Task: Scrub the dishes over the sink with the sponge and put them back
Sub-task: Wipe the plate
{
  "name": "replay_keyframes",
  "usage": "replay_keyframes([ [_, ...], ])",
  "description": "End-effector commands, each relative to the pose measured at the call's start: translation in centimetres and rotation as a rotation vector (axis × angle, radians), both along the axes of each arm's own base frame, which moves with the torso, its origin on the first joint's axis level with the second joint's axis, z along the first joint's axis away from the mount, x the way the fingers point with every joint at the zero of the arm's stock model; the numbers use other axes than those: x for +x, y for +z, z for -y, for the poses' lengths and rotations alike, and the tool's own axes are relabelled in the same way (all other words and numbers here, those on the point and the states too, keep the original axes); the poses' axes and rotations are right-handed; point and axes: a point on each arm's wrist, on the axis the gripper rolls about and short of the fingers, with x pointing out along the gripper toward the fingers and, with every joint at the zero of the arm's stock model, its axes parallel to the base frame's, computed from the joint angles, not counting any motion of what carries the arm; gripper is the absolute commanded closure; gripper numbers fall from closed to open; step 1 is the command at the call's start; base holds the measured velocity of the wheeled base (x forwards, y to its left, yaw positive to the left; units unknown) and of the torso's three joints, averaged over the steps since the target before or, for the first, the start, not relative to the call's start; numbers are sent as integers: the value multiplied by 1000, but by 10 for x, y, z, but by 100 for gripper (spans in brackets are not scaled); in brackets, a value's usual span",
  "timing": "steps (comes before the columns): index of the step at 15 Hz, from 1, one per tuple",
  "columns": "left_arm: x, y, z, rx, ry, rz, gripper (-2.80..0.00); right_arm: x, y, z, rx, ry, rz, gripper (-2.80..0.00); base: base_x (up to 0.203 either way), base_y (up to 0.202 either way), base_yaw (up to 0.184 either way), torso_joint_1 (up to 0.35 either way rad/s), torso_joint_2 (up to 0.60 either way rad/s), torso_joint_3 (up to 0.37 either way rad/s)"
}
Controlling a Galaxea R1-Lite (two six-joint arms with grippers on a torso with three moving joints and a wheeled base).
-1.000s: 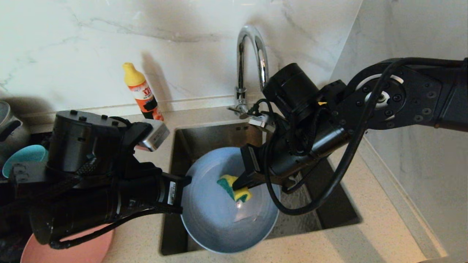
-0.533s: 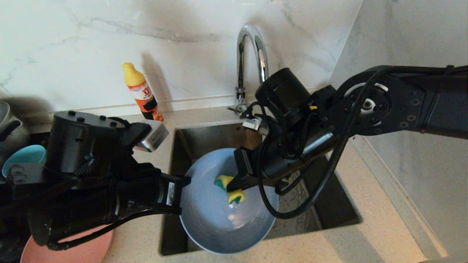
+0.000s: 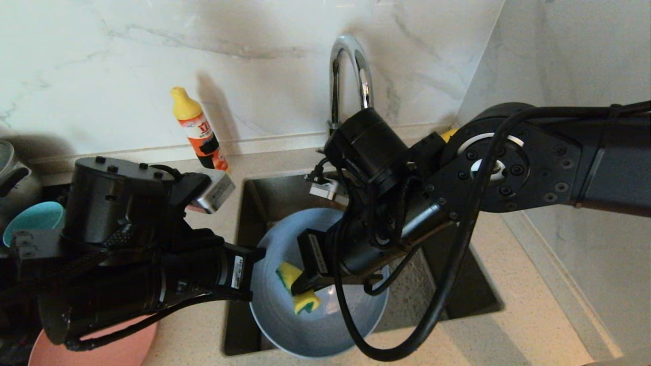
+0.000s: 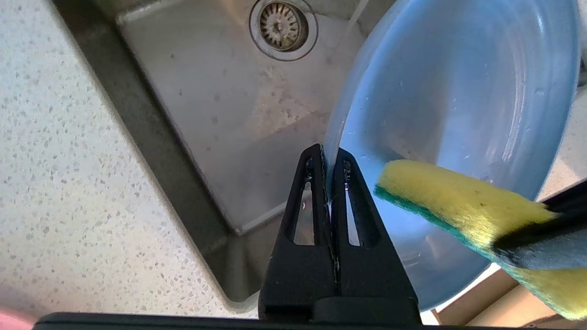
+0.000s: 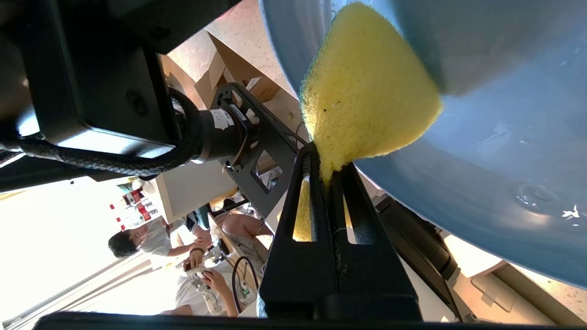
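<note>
Wrist views alone show left gripper point(image 4: 328, 158) pinching plate point(image 4: 458, 91) rim, right gripper point(image 5: 328, 162) pinching sponge point(image 5: 367, 91)

Detergent bottle point(image 3: 199, 133): orange label with a red Chinese character, "立". Left arm point(image 3: 236, 271): white sticker, print too small to read. No other legible text.

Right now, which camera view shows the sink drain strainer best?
The left wrist view: the drain strainer lies unobstructed on the sink floor, beside the blue plate. In the head view, the plate and right arm cover it. The right wrist view does not show it.
</note>
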Motion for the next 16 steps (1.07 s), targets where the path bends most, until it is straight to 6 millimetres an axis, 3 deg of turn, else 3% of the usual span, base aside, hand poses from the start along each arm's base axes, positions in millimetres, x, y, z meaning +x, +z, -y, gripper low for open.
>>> replay_keyframes([
  [1, 0, -3, 0, 4, 4, -7, 0, -3, 1, -1, 0, 8, -7, 0, 0, 0, 0, 0, 0, 0],
  [10, -5, -1, -4, -4, 3, -3, 0, 9, -16, -10, -12, -1, -17, 0, 0, 0, 0, 0, 0, 0],
  [16, -7, -1, -5, -6, 2, -2, 0, 28, 4, 24, 29, -96, 19, 0, 0, 0, 0, 0, 0, 0],
])
